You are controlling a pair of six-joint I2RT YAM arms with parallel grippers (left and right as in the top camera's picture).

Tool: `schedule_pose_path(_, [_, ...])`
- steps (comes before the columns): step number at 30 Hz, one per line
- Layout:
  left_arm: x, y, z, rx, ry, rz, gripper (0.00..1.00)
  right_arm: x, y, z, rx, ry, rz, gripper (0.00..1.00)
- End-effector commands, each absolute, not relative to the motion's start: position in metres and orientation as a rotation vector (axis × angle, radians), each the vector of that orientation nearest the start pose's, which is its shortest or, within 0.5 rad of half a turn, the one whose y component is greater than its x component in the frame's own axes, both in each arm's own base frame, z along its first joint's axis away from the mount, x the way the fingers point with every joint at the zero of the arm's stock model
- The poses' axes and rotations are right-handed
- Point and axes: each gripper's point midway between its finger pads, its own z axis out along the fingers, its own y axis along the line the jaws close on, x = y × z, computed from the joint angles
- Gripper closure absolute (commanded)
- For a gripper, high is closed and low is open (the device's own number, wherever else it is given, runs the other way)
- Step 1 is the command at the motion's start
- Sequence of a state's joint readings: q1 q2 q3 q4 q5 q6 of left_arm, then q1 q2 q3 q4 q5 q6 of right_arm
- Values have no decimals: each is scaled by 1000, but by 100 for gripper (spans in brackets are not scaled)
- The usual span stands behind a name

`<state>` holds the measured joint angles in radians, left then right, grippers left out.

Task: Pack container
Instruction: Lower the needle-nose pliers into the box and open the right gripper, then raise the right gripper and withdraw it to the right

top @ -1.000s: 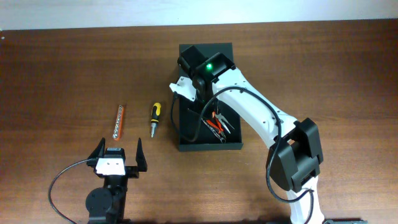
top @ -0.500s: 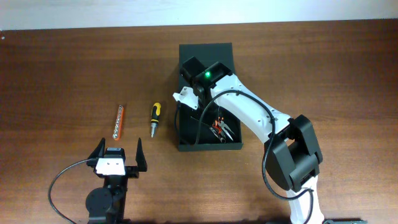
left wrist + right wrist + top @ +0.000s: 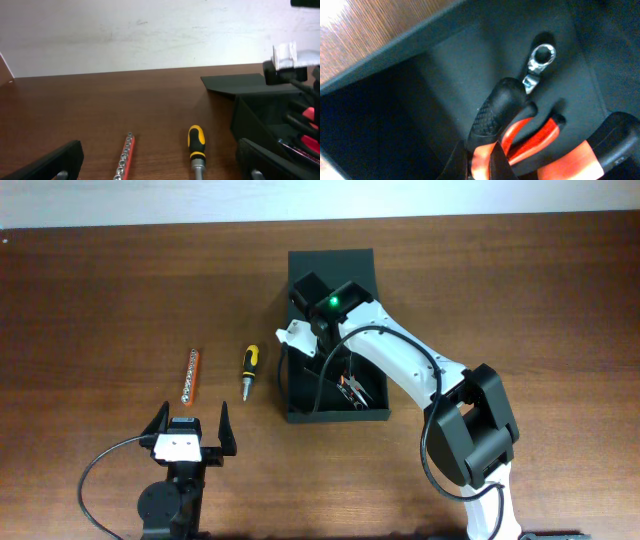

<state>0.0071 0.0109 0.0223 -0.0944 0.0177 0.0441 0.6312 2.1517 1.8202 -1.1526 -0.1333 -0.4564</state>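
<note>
The container, a dark box with its flap lid folded back, stands mid-table. My right arm reaches down into it. In the right wrist view my right gripper is shut on a black and red handle of the pliers, which are low inside the box. A silver wrench end lies on the box floor beyond. My left gripper stands open and empty near the front left, pointing at the tools.
A yellow and black screwdriver and a red socket rail lie on the wooden table left of the box. Another red and black handle lies beside the held one.
My right arm moved a little toward the front of the box with the pliers and is still moving. The left arm has not moved.
</note>
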Motion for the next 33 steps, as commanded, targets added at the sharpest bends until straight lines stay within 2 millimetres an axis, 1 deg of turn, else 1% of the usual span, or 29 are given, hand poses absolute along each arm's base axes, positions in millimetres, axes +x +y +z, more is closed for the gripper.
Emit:
schedule_pose_path(1, [245, 1, 157, 28, 1655, 26, 1, 328, 276, 55, -1627, 2631, 240, 96])
schedule_pose_path(3, [245, 1, 157, 28, 1655, 26, 1, 325, 274, 51, -1632, 2642, 239, 96])
schedule_pose_path(7, [245, 1, 157, 28, 1655, 26, 1, 325, 274, 51, -1633, 2643, 238, 95])
schedule_pose_path(9, [245, 1, 157, 28, 1655, 26, 1, 325, 274, 51, -1632, 2641, 233, 81])
schedule_pose_path(10, [245, 1, 157, 28, 1655, 26, 1, 325, 274, 51, -1632, 2641, 233, 77])
schedule_pose_path(14, [245, 1, 157, 28, 1655, 26, 1, 326, 274, 51, -1632, 2640, 234, 71])
schedule_pose_path(23, [245, 1, 157, 28, 1655, 26, 1, 327, 274, 51, -1630, 2637, 226, 68])
schedule_pose_path(24, [245, 1, 157, 28, 1655, 26, 1, 329, 273, 51, -1628, 2635, 210, 63])
schedule_pose_path(26, [245, 1, 157, 28, 1655, 26, 1, 332, 272, 53, -1624, 2631, 184, 56])
schedule_pose_path(29, [245, 1, 157, 28, 1655, 26, 1, 341, 269, 62, -1566, 2644, 123, 40])
schedule_pose_path(30, [245, 1, 157, 28, 1655, 26, 1, 344, 270, 69, -1559, 2636, 116, 29])
schedule_pose_path(31, [245, 1, 157, 28, 1655, 26, 1, 348, 273, 80, -1543, 2626, 117, 13])
schedule_pose_path(32, [245, 1, 157, 28, 1655, 26, 1, 352, 275, 88, -1519, 2621, 118, 4])
schedule_pose_path(33, [245, 1, 157, 28, 1655, 26, 1, 357, 276, 97, -1486, 2619, 119, 1])
